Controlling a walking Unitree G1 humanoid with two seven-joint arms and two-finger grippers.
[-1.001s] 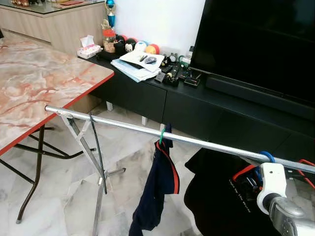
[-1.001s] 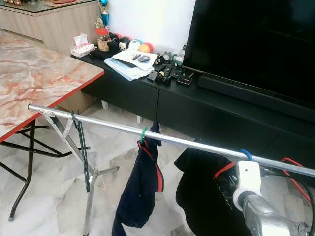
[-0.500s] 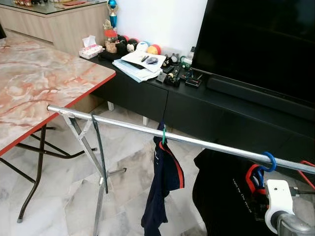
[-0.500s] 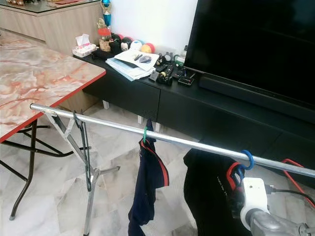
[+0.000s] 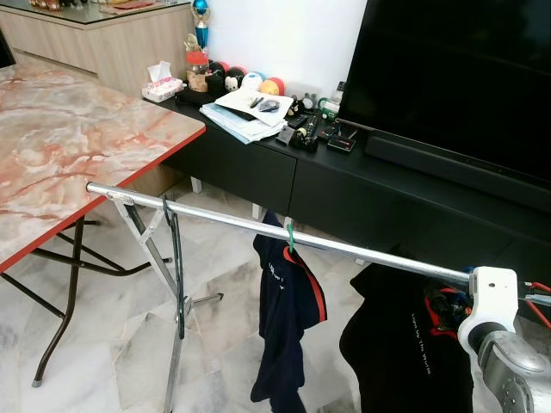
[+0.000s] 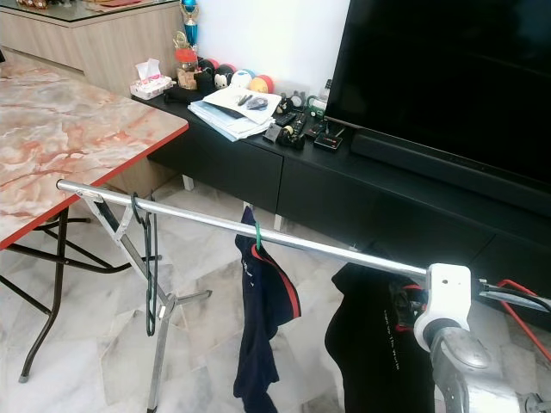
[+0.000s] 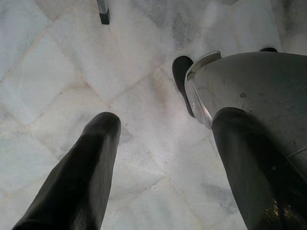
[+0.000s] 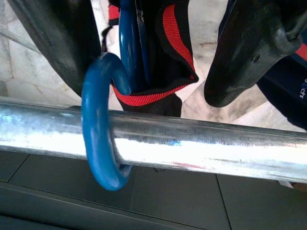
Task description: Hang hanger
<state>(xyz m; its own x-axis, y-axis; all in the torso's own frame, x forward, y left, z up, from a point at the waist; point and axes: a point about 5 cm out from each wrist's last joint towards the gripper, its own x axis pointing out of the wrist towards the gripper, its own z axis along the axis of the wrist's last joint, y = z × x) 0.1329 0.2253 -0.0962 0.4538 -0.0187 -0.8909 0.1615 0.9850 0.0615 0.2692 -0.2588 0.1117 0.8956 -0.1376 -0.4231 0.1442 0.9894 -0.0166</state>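
Observation:
A blue hanger hook [image 8: 103, 143] sits over the silver rail [image 8: 201, 146]. A black shirt with red trim [image 8: 175, 52] hangs below it. My right gripper [image 8: 153, 52] is open at the rail, with one finger [image 8: 53, 38] beside the hook and the other [image 8: 254, 43] well apart from it. In the eye views my white right wrist [image 5: 489, 301] covers that hook, and the black shirt [image 5: 405, 344] hangs under it. My left gripper [image 7: 163, 158] hangs open over the marble floor.
A navy shirt [image 5: 288, 318] on a green hanger [image 5: 291, 237] hangs mid-rail. An empty dark hanger [image 5: 176, 258] hangs near the rail's left end, above the rack legs [image 5: 164, 284]. A marble table [image 5: 77, 146] stands at the left. A black TV console [image 5: 344, 181] stands behind.
My right wrist has risen from below the rail to level with it and now covers the blue hook. The navy shirt has swung a little. The camera has shifted slightly.

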